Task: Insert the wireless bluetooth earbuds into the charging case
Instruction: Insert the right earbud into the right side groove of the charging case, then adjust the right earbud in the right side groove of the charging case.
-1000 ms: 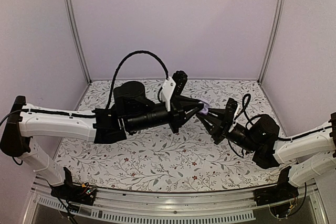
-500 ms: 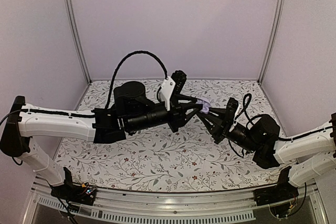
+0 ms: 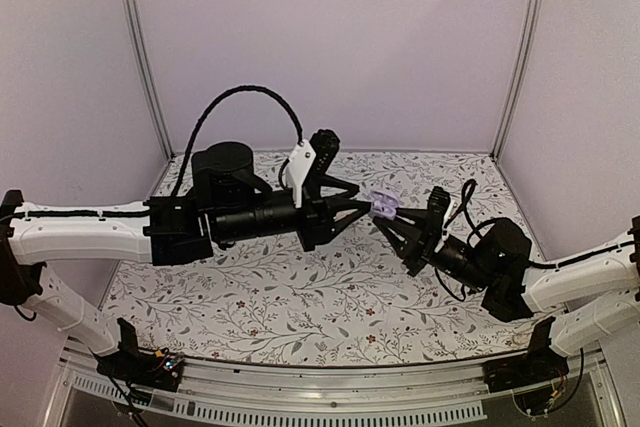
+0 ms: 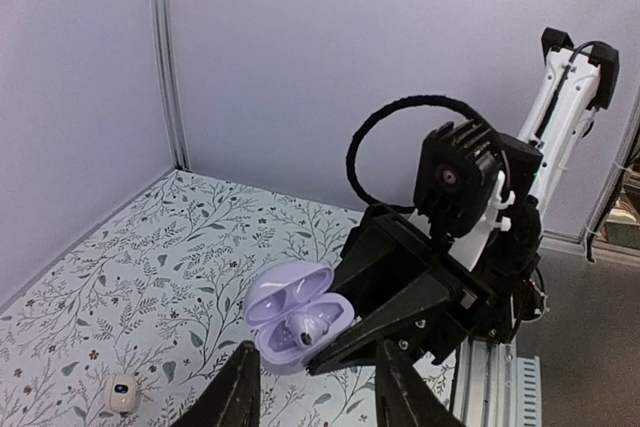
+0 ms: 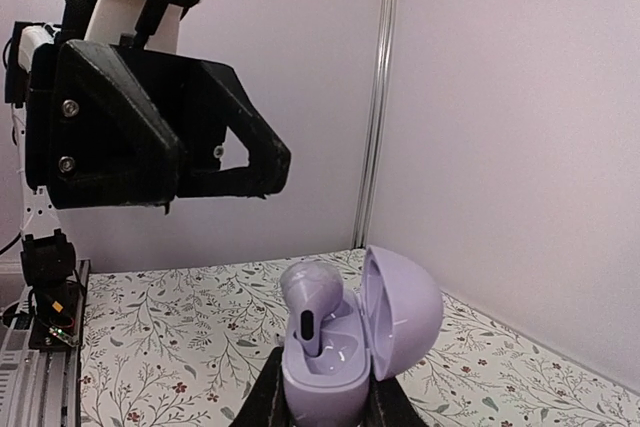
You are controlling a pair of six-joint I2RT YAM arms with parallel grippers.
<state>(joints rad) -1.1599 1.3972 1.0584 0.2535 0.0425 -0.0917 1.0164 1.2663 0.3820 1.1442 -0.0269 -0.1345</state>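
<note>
1. Left tool (image 3: 366,207): jaws part-way apart, empty, tips just short of the case.
2. Charging case (image 4: 290,319): lid up, held clear above the tabletop (image 3: 300,297). One earbud (image 5: 308,309) stands in its slot, riding high. Second earbud not seen.
3. Right tool (image 5: 325,402): clamped on the case base.
4. Step in hand: seating. Next, probably a gentle press to push the bud home.
</note>
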